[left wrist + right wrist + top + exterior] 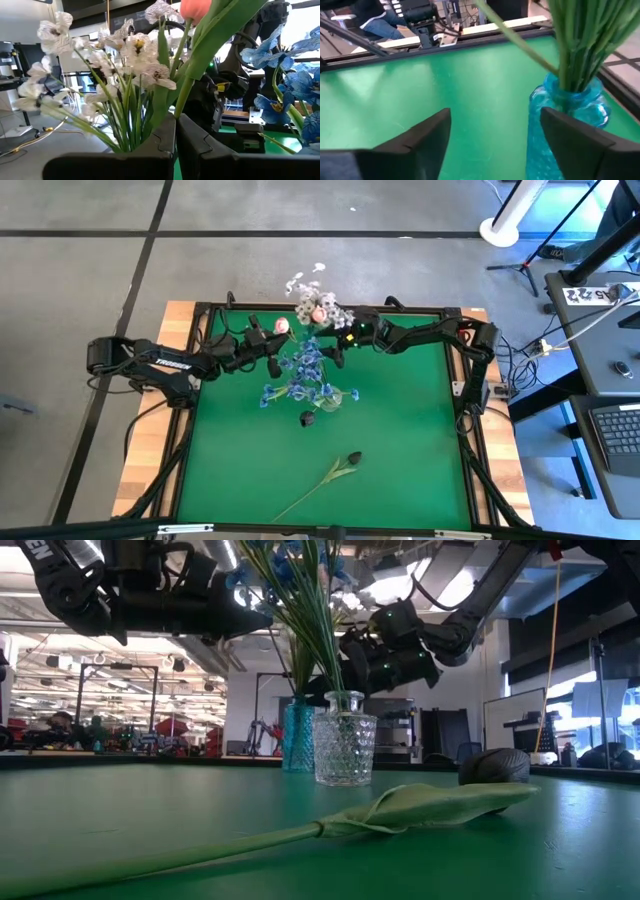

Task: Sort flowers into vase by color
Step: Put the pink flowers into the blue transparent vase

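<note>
Beside the blue vase, hung wide open and empty as the right gripper, risking toppling it by snagging the green stalks.

A green table mat carries a blue glass vase, a clear vase with a diamond pattern, blue blossoms, white blossoms, a pink tulip and a near-black tulip.
</note>
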Action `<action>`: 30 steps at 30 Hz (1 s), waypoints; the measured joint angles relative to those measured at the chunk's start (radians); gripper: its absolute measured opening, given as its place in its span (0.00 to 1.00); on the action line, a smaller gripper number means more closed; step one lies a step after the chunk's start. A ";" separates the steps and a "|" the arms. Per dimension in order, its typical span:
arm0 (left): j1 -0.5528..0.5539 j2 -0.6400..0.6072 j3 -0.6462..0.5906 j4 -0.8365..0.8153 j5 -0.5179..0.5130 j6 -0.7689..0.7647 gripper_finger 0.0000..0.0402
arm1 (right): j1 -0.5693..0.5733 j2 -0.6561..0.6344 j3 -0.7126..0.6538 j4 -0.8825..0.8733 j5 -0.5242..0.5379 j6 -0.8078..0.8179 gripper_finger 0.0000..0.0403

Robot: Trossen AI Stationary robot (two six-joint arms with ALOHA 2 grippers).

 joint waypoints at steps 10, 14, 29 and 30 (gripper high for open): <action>0.000 0.000 0.000 0.000 0.027 -0.007 0.00 | -0.001 0.000 0.019 -0.008 0.042 0.001 0.86; 0.000 0.000 0.000 0.000 0.028 -0.007 0.00 | -0.001 0.000 0.064 -0.024 0.042 0.000 0.87; 0.000 0.000 0.000 -0.001 0.027 -0.007 0.00 | -0.001 0.013 0.139 -0.157 0.042 -0.036 0.87; 0.000 0.000 0.000 0.000 0.027 -0.007 0.00 | -0.001 0.020 0.140 -0.152 0.041 -0.034 0.87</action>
